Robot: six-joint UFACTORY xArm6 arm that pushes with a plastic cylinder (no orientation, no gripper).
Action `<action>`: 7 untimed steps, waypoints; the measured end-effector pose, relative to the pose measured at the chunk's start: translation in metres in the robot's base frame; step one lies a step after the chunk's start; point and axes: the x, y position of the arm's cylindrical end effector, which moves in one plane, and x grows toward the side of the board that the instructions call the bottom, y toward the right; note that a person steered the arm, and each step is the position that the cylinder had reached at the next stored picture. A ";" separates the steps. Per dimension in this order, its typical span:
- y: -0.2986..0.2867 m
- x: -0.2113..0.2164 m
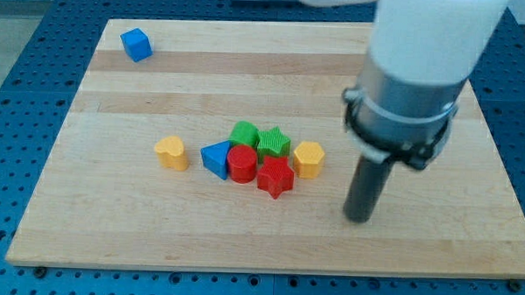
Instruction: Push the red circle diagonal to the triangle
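Note:
The red circle (241,163) sits in a cluster near the board's middle. The blue triangle (216,156) touches it on the view's left. A red star (275,176) touches it on the right. A green block (244,134) and a green star (274,142) lie just above it. My tip (357,217) rests on the board well to the right of the cluster, lower than the red star and apart from every block.
A yellow hexagon (308,158) sits at the cluster's right end. A yellow heart (171,151) lies alone left of the triangle. A blue cube (136,44) sits near the top left corner. The wooden board (111,230) lies on a blue perforated table.

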 end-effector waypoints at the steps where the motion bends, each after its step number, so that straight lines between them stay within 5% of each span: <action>1: -0.040 0.020; 5: -0.133 0.006; 7: -0.130 -0.106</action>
